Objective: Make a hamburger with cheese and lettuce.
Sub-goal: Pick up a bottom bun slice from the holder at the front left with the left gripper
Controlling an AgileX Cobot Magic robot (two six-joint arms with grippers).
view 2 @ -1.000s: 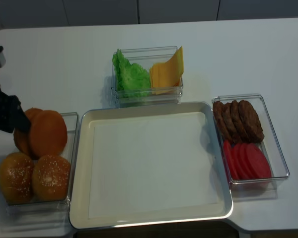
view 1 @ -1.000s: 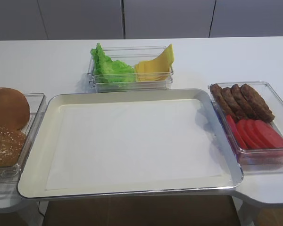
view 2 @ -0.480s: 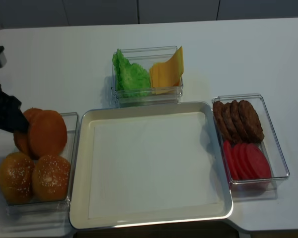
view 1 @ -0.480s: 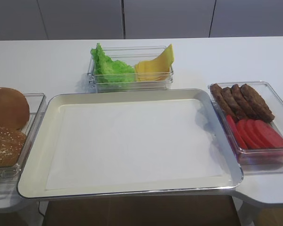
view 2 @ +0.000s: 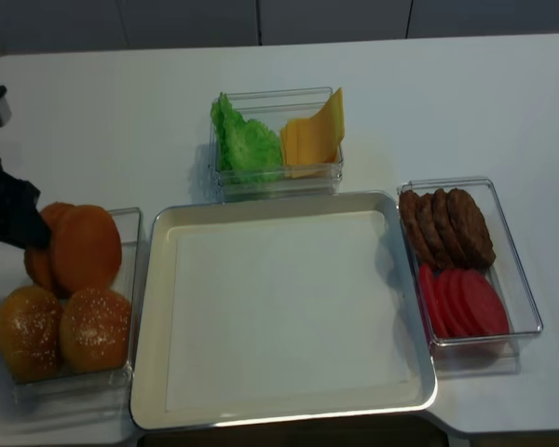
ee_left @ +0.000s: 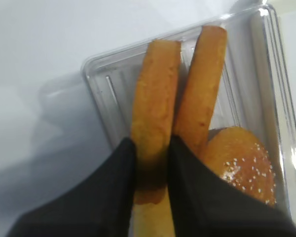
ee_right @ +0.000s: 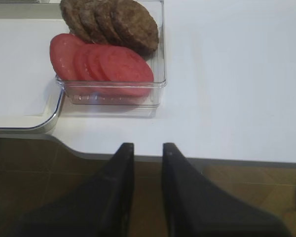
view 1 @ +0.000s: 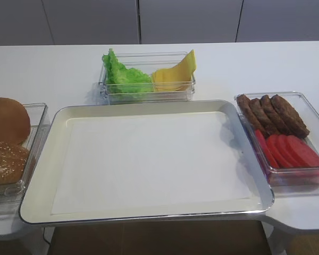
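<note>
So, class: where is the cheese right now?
In both high views the cheese stands in the clear box behind the tray, right of the lettuce.

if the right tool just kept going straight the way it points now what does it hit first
Probably the clear container holding the tomato slices, with the patties behind them. In the right wrist view the right tool sits off the table edge, aimed at that container's near wall. Its height is unclear, so it might meet the table edge first.
</note>
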